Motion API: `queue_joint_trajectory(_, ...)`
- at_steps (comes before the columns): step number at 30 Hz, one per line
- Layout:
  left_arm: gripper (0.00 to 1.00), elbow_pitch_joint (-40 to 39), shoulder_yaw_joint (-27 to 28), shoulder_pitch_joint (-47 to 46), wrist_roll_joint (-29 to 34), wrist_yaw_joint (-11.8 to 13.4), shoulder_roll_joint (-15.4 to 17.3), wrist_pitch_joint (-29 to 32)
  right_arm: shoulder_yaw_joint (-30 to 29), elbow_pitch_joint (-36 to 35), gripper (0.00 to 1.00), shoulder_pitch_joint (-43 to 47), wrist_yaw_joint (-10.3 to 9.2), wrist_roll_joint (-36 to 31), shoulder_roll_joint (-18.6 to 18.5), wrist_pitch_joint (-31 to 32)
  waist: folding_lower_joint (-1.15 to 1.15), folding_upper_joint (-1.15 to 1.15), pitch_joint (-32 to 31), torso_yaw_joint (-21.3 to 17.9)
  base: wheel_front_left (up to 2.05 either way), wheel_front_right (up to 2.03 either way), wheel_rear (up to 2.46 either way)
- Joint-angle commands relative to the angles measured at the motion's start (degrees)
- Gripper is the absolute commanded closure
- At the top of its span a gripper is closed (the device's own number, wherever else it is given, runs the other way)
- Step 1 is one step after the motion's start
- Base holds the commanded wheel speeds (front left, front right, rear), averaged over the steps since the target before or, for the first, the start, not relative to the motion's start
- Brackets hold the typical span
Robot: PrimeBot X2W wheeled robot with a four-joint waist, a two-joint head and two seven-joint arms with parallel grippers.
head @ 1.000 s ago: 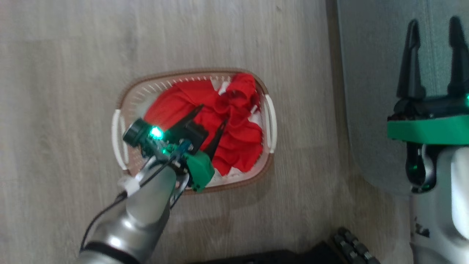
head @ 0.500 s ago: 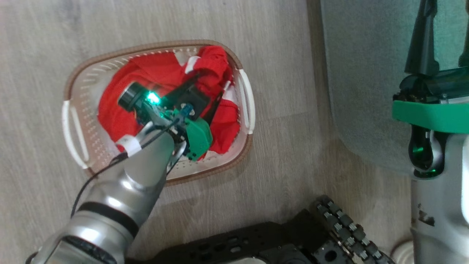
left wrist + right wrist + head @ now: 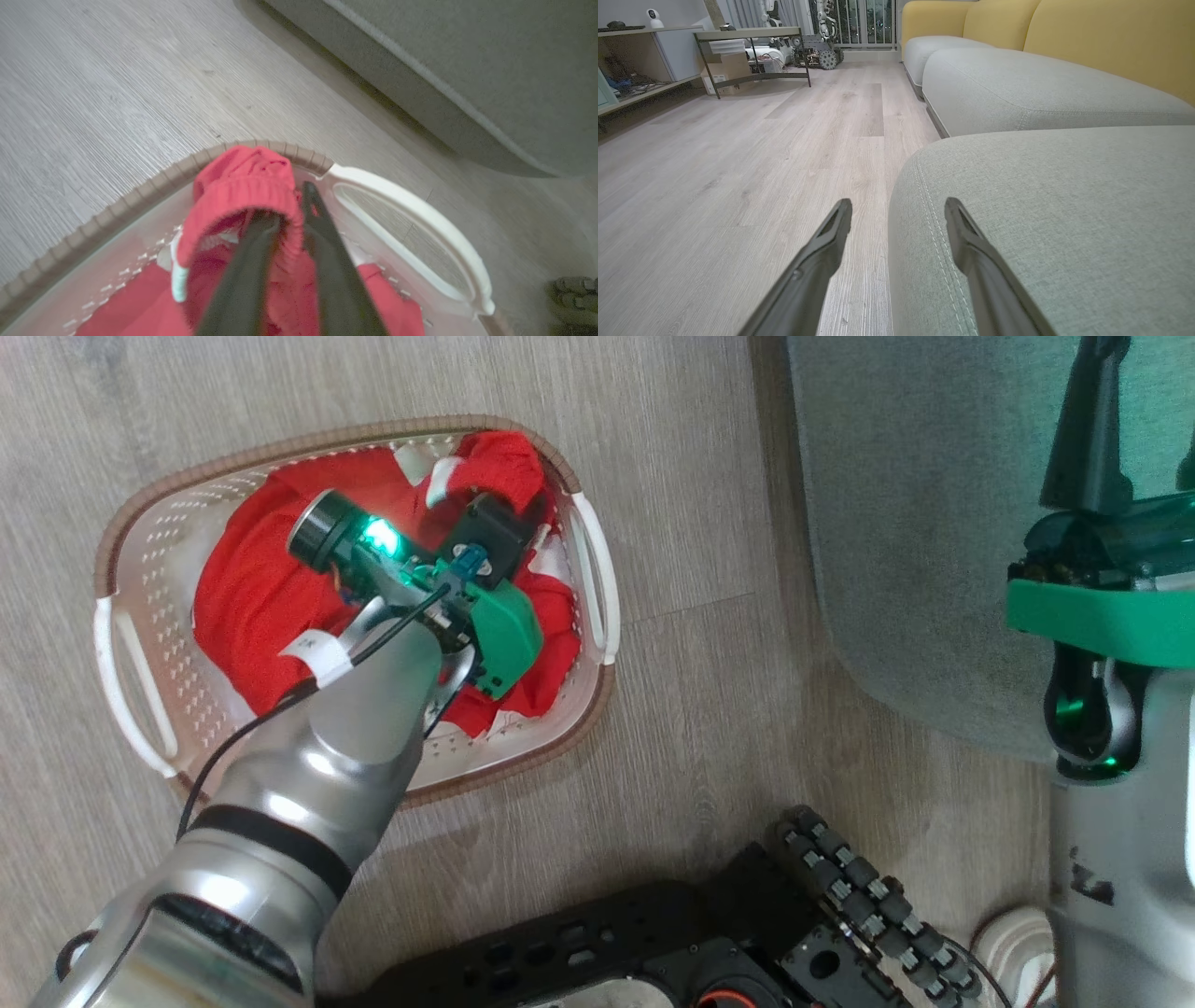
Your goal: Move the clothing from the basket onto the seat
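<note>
Pinch in basket (image 3: 140, 191); lift next.
My left gripper (image 3: 286, 203) is narrowed on a ribbed fold of the clothing (image 3: 238, 186), which lies in the basket; I should rise straight, clearing the rim, then swing to the seat (image 3: 1064, 210). My right gripper (image 3: 896, 207) hangs wide, empty.

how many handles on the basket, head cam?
2. One white handle is on the basket's left end in the head view. The other handle is on its right end, toward the seat. Both are fully visible.

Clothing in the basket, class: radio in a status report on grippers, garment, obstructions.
Left gripper shut on red clothing, inside basket. Right gripper open above seat edge. No obstruction seen between them.
</note>
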Motion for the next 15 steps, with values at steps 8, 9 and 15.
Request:
queue_joint_trajectory(8, 1.00, -7.41, 0.40, 3.12, -3.53, 1.68, 0.38, -0.71, 0.71, -0.07, 0.00, 0.88, -0.01, -0.02, -0.51, -0.37, -0.01, 0.00, -4.26, 1.59, 0.00, 0.00, 0.00)
queue_joint_trajectory(9, 1.00, -8.20, 0.68, 3.70, -3.78, 1.86, 0.38, -0.71, 0.72, 0.24, 0.00, 0.95, -0.01, -0.18, -0.51, -0.37, -0.01, 0.00, -5.10, 1.91, 0.00, 0.00, 0.00)
queue_joint_trajectory(15, 1.00, -13.15, 1.70, 7.46, -3.15, 2.06, 0.82, -0.71, 0.91, 2.79, 0.00, 2.35, -0.01, -1.40, -0.51, -0.37, -0.01, 0.00, -11.69, 4.02, 0.00, 0.00, 0.00)
